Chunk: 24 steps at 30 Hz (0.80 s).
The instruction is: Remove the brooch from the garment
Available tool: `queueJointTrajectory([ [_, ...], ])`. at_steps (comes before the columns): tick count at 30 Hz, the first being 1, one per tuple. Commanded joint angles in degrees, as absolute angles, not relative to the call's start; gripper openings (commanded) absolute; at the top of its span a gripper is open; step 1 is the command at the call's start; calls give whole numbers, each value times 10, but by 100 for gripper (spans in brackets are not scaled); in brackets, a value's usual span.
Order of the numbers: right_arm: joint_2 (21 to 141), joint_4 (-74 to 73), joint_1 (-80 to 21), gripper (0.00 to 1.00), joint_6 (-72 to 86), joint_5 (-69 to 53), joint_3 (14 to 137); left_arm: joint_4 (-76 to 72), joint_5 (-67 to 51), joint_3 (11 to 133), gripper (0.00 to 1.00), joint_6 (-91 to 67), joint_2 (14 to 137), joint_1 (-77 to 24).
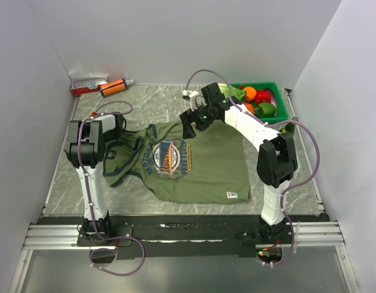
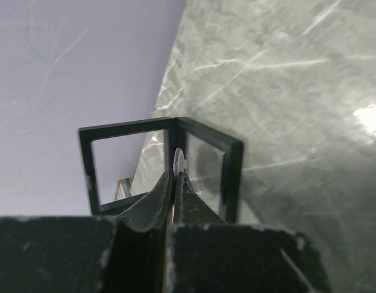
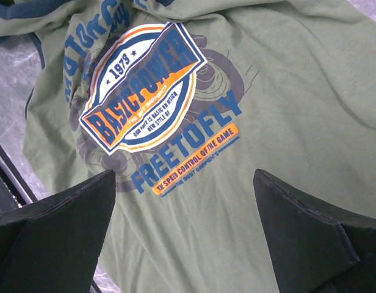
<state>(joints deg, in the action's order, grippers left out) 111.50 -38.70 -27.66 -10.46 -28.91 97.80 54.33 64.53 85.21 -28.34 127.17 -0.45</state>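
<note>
The garment [image 1: 203, 168] is an olive-green T-shirt lying flat on the marble table, with its round blue-orange-white chest print [image 1: 168, 155] facing up. My left gripper [image 1: 112, 125] hangs to the left of the shirt. In the left wrist view it [image 2: 177, 174] is shut on the brooch [image 2: 181, 161], a thin whitish disc seen edge-on between the tips, over bare table near the wall. My right gripper [image 1: 189, 127] hovers over the shirt's upper edge. Its jaws [image 3: 185, 201] stand wide open above the garment [image 3: 285, 110] below the print [image 3: 142, 91], holding nothing.
A green bin [image 1: 284, 105] of toy fruit stands at the back right. An orange tube [image 1: 115, 87] and a red-white box [image 1: 87, 84] lie at the back left corner. A white hem label [image 1: 237, 195] marks the shirt's near right corner. Grey walls enclose three sides.
</note>
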Motion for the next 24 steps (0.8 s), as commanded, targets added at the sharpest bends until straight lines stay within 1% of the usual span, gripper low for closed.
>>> queueJointTrajectory([
  [1, 1077, -381, -283, 100, -116, -281, 974, 544, 647, 866, 1, -290, 1284, -2],
  [15, 1078, -383, -287, 100, -123, -272, 976, 543, 643, 870, 2, -281, 1277, 11],
  [18, 1078, -383, -290, 100, -123, -272, 976, 539, 648, 863, 11, -279, 1258, 11],
  [21, 1079, -383, -291, 100, -125, -272, 976, 525, 633, 849, 15, -263, 1240, 8],
  [22, 1080, -383, -290, 100, -125, -272, 976, 521, 623, 846, 18, -254, 1238, 7],
  [24, 1080, -383, -290, 100, -126, -273, 976, 517, 619, 843, 22, -249, 1231, 6],
])
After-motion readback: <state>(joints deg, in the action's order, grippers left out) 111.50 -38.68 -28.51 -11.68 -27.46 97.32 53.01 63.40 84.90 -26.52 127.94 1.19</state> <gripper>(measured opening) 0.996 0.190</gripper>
